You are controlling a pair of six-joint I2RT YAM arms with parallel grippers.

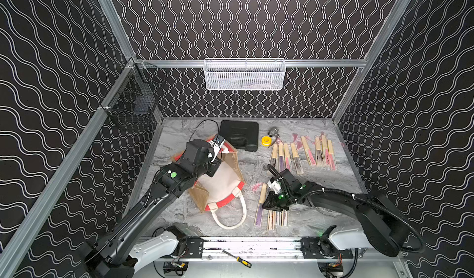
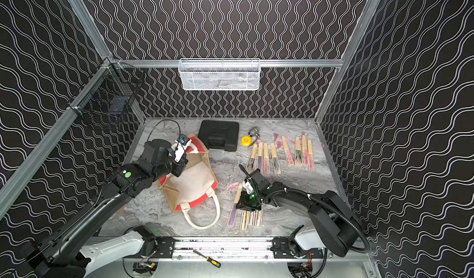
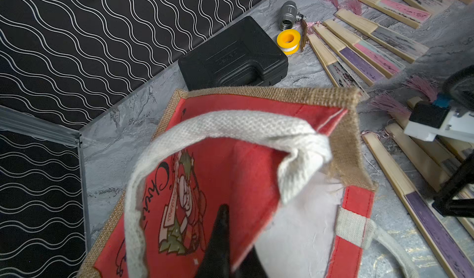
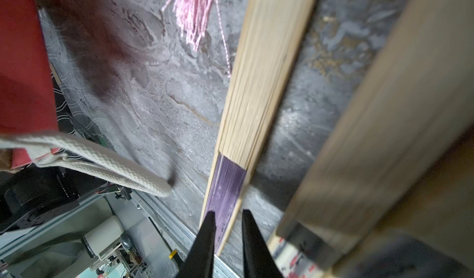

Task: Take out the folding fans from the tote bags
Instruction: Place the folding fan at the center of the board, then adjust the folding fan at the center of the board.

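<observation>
The tote bag (image 1: 223, 184) lies on its side with its white-lined mouth toward the front; in both top views no fan shows inside it (image 2: 195, 184). My left gripper (image 3: 230, 228) is shut on the bag's red printed panel (image 3: 230, 166), with one finger outside it and one inside. Several folding fans (image 1: 302, 156) lie in a row at the back right, and a few more (image 1: 278, 217) lie near the front. My right gripper (image 4: 228, 225) hovers over a purple fan (image 4: 228, 186) lying flat on the table, its jaws slightly apart and not gripping it.
A black plastic case (image 1: 239, 135), a yellow tape roll (image 1: 265, 140) and a metal fitting (image 1: 274, 131) sit behind the bag. A yellow-handled screwdriver (image 1: 237, 258) lies on the front rail. A white mesh basket (image 1: 243, 75) and a black wire basket (image 1: 133, 102) hang on the walls.
</observation>
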